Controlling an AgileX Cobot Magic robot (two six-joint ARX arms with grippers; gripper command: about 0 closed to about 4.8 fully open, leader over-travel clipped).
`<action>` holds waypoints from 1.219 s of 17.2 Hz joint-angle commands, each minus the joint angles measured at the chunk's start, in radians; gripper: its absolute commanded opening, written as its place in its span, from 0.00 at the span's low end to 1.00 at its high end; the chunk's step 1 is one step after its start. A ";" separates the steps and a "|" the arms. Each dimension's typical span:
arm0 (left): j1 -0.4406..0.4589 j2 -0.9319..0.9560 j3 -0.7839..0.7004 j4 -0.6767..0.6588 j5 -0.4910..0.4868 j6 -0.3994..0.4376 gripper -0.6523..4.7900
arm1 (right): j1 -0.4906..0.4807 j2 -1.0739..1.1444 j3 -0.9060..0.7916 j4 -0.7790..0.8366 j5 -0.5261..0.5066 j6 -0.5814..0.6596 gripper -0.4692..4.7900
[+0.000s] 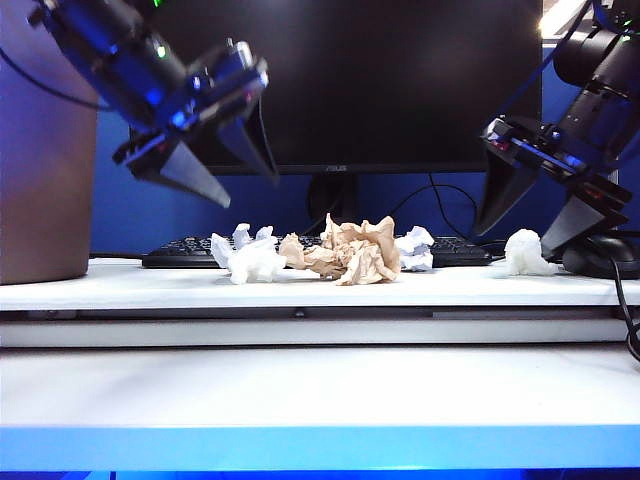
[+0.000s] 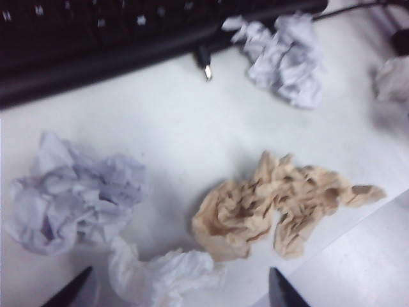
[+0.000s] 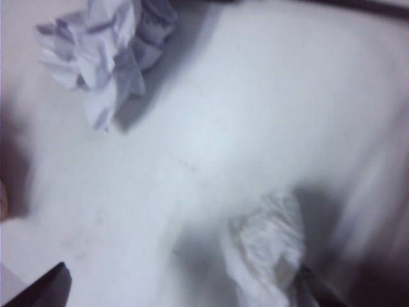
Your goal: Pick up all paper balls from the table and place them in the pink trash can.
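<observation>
Crumpled paper balls (image 1: 345, 250) under both gaping grippers

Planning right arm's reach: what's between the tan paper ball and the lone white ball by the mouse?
Exterior view: one bluish-white paper ball beside the tan paper ball, then bare table to the lone white ball.

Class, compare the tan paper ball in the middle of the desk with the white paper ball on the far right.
The tan paper ball is beige; the white paper ball is white. The tan one is larger and wider. It lies among other wads; the white one sits alone. Both are crumpled and rest on the table.
</observation>
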 commanded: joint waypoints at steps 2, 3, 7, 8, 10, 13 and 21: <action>0.001 0.016 0.003 -0.011 -0.073 0.007 0.76 | 0.008 0.009 0.002 0.040 -0.002 0.008 0.90; 0.001 0.018 0.003 -0.006 -0.126 0.006 0.76 | 0.014 0.013 0.002 0.061 -0.002 0.009 0.90; 0.001 0.018 0.003 0.024 -0.205 0.024 0.76 | 0.022 0.023 0.002 0.098 0.017 0.010 0.63; 0.001 0.018 0.003 0.027 -0.217 0.026 0.76 | 0.022 0.024 0.002 0.098 0.017 0.010 0.61; 0.001 0.022 0.003 0.030 -0.259 0.026 0.76 | 0.023 0.025 0.002 0.099 0.022 0.010 0.60; 0.001 0.048 0.002 0.042 -0.298 0.026 0.76 | 0.023 0.025 0.002 0.110 0.024 0.010 0.29; 0.001 0.179 0.002 0.172 -0.287 0.029 0.76 | 0.023 0.025 0.002 0.103 0.003 0.026 0.08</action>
